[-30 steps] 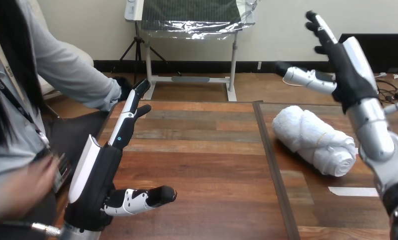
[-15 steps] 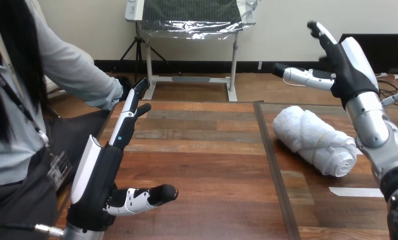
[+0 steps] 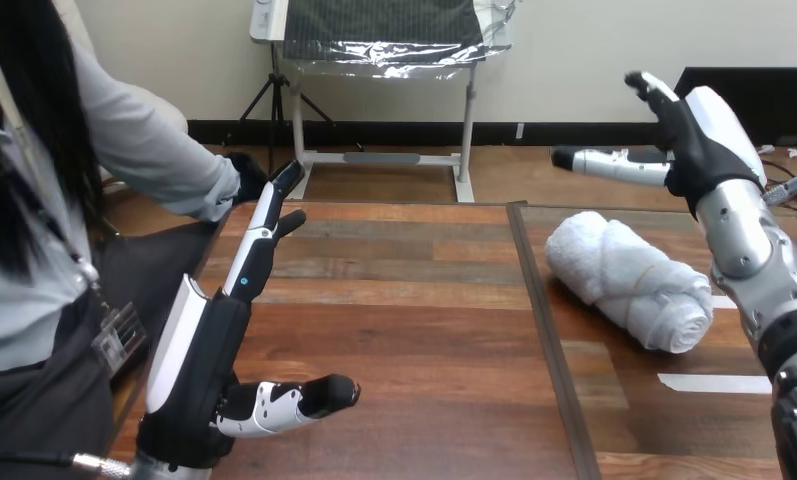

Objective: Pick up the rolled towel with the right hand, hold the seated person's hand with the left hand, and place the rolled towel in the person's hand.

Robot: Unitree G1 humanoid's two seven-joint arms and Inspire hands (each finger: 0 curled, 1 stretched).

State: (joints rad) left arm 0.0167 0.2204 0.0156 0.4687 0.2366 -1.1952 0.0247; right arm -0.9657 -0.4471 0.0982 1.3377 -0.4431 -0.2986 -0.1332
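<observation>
Worktop [image 3: 404, 300] bears the rolled towel [image 3: 629, 280], right side. Your right robot hand [image 3: 699, 140] hovers clear of it, fingers straight, empty; left robot hand [image 3: 199, 370] likewise, near the left edge.

The setting reads as a robotics lab or test room, not a home or a shop. The plainest sign is the robot itself: two arms with silver forearms reach in over a wooden table [image 3: 424, 300]. They end in the left hand [image 3: 209, 370] and the right hand [image 3: 699, 140], both machine parts in black and white. The table is a plain work surface of plank-patterned wood, with a dark seam [image 3: 544, 330] running front to back. A short strip of white tape [image 3: 714, 383] is stuck flat on its right part, near a rolled towel [image 3: 629, 280]. A person [image 3: 144, 150] sits at the table's left side, close beside the left arm.
</observation>
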